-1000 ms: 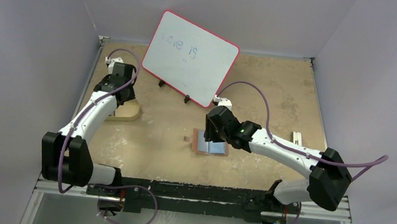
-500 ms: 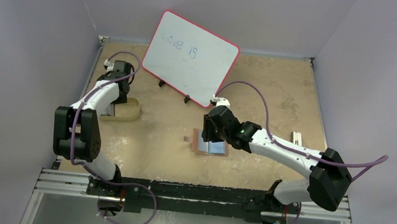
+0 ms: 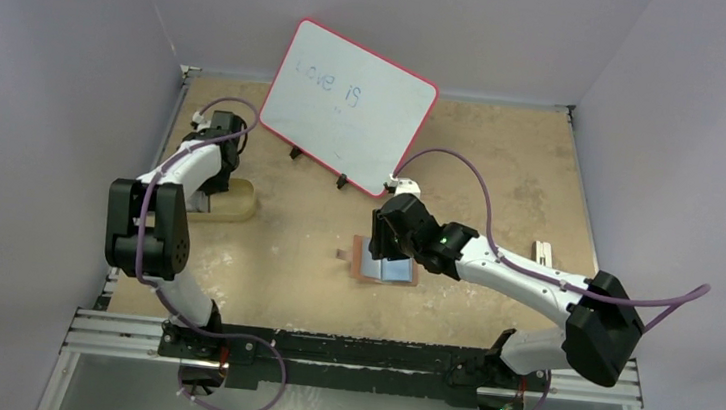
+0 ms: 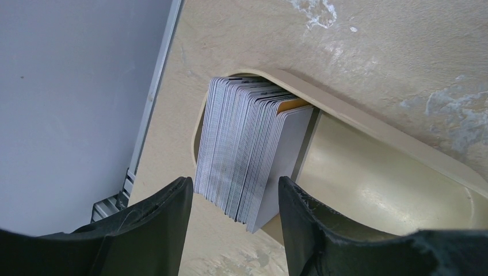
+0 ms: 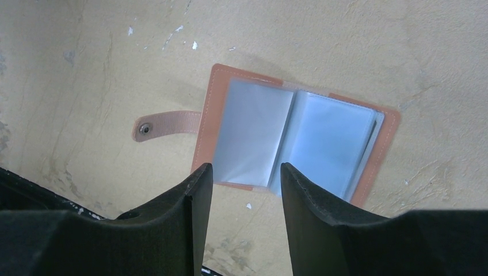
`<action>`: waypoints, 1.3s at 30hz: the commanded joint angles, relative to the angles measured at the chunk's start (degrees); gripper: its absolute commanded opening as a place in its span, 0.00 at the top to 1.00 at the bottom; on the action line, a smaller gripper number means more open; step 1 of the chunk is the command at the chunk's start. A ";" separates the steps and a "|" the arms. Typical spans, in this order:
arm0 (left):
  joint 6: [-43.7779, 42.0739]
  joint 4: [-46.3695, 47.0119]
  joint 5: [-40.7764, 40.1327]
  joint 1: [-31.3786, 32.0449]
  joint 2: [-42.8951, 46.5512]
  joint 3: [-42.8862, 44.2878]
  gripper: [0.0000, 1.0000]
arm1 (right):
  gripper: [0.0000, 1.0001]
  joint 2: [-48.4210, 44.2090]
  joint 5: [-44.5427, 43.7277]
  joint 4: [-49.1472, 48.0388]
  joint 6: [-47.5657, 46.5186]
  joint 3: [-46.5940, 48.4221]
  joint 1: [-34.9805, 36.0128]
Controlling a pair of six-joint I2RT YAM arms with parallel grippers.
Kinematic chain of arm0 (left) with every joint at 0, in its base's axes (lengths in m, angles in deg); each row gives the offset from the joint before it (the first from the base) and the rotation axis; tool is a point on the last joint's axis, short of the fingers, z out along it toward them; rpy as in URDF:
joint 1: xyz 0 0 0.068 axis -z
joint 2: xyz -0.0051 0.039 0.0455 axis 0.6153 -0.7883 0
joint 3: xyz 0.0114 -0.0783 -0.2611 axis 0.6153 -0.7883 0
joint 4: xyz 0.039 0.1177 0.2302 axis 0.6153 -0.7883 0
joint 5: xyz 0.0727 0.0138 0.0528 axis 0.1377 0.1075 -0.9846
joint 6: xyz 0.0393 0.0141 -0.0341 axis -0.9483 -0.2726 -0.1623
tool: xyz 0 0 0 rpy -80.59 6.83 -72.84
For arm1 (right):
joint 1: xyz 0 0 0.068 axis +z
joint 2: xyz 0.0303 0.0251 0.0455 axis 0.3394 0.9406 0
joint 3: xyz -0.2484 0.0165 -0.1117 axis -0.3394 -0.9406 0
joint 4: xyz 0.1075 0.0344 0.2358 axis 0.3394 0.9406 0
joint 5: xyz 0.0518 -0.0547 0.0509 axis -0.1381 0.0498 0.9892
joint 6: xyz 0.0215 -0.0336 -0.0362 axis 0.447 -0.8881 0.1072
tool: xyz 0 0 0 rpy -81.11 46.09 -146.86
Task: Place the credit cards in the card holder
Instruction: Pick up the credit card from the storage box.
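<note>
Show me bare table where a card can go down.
Bare: the stretch between tray and wallet, and the far right corner beside the whiteboard. Crowded: the tray end packed with cards, left end effector over it.

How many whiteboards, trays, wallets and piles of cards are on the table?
whiteboard: 1
tan tray: 1
card holder: 1
stack of credit cards: 1 (cards packed too tightly to count)
Total: 4

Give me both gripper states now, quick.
Left gripper: open, empty, over the credit cards.
Right gripper: open, empty, over the card holder.
</note>
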State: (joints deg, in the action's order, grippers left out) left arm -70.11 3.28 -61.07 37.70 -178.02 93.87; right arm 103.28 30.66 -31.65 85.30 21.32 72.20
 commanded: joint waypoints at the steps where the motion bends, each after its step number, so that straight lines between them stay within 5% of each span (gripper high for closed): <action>1: -0.89 0.04 -0.25 -0.37 -0.32 2.30 0.44 | 0.50 -1.52 -0.80 -1.59 -0.91 -0.57 -0.24; 16: -1.24 -2.40 -3.26 -0.43 -1.89 5.50 0.49 | 0.49 -2.92 -1.47 -1.45 -1.11 -1.58 -0.48; 33: -1.97 -4.21 -0.72 -0.34 -2.90 7.43 0.80 | 0.49 -3.42 -1.86 -1.55 -1.11 -2.22 -0.76; 39: -0.68 -6.25 5.38 -0.34 -1.16 9.24 0.98 | 0.49 -3.27 -1.71 -1.72 -0.89 -2.11 -0.92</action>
State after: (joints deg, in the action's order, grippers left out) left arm -71.34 -1.00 -58.54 37.72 -181.78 99.93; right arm 101.71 30.42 -32.37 85.09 19.64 71.54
